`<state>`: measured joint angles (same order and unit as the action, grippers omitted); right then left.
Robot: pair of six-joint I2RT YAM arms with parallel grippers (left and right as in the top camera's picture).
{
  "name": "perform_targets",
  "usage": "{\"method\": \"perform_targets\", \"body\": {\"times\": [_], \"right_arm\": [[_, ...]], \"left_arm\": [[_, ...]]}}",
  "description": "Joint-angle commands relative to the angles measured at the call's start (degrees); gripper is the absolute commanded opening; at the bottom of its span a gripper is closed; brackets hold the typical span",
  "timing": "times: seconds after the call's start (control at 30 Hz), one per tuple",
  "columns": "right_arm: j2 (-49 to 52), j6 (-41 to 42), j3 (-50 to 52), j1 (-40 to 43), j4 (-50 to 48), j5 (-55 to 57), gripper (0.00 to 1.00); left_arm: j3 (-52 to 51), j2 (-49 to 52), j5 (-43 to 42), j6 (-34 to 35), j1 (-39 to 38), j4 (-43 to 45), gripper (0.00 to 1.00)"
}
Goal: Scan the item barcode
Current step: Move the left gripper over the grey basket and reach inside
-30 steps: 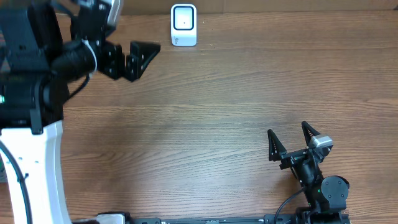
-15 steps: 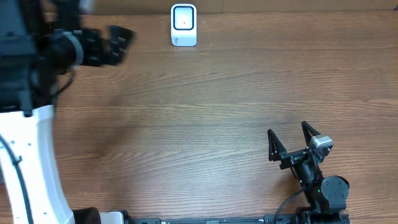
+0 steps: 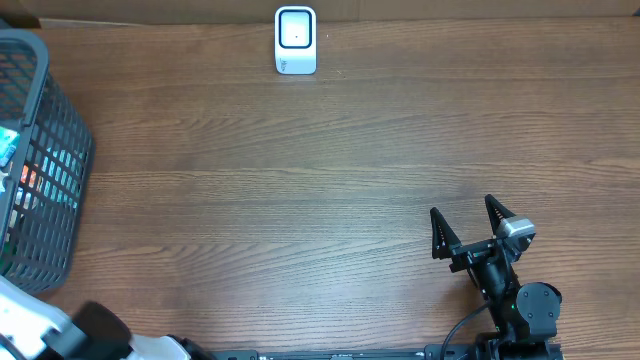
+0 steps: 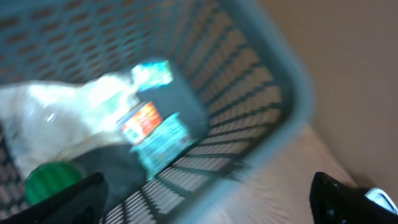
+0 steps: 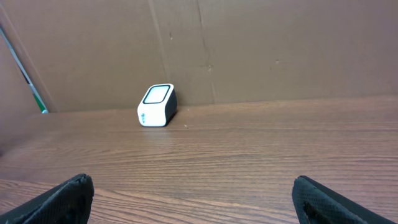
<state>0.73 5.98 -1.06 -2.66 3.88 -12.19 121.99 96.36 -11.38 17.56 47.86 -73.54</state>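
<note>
Items for scanning sit in the grey basket (image 3: 55, 175) at the left edge of the table (image 3: 300, 200), well apart from the scanner (image 3: 295, 40). Left gripper (image 4: 205, 186) hangs over the basket, jaws spread, empty. Right gripper (image 3: 462, 208) is parked, jaws spread, empty. The dark labelled packet (image 4: 165, 127) looks light, soft and probably slippery. I'd pinch its upper edge, clear of the white bag (image 4: 56, 112) and the green cap (image 4: 53, 180). Blurry view.
</note>
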Motion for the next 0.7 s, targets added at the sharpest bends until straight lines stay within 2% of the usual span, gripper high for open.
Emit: {"method": "perform_targets", "body": {"times": [0.0, 0.1, 0.17, 0.27, 0.37, 0.47, 0.67], "right_arm": [[-0.55, -0.04, 0.59, 0.11, -0.39, -0.11, 1.0], [-0.55, -0.07, 0.59, 0.11, -0.39, -0.11, 1.0], [-0.55, -0.04, 0.59, 0.11, -0.39, -0.11, 1.0], [-0.55, -0.04, 0.59, 0.11, -0.39, -0.11, 1.0], [-0.55, -0.04, 0.59, 0.11, -0.39, -0.11, 1.0], [-0.55, -0.04, 0.59, 0.11, -0.39, -0.11, 1.0], [-0.55, -0.07, 0.59, 0.11, -0.39, -0.11, 1.0]], "left_arm": [[0.72, 6.27, 2.73, 2.27, 2.25, -1.05, 0.87], [0.72, 12.11, 4.37, 2.21, 2.34, -0.72, 0.84], [0.72, 15.37, 5.01, 2.23, 2.25, -0.07, 0.91], [0.72, 20.41, 3.61, 1.97, 2.1, 1.18, 0.92], [0.72, 25.0, 1.86, -1.44, 0.98, 1.4, 0.88], [0.72, 30.14, 1.99, -2.82, -1.27, 1.09, 0.74], [0.7, 34.84, 7.91, -1.88, -5.73, 1.03, 0.69]]}}
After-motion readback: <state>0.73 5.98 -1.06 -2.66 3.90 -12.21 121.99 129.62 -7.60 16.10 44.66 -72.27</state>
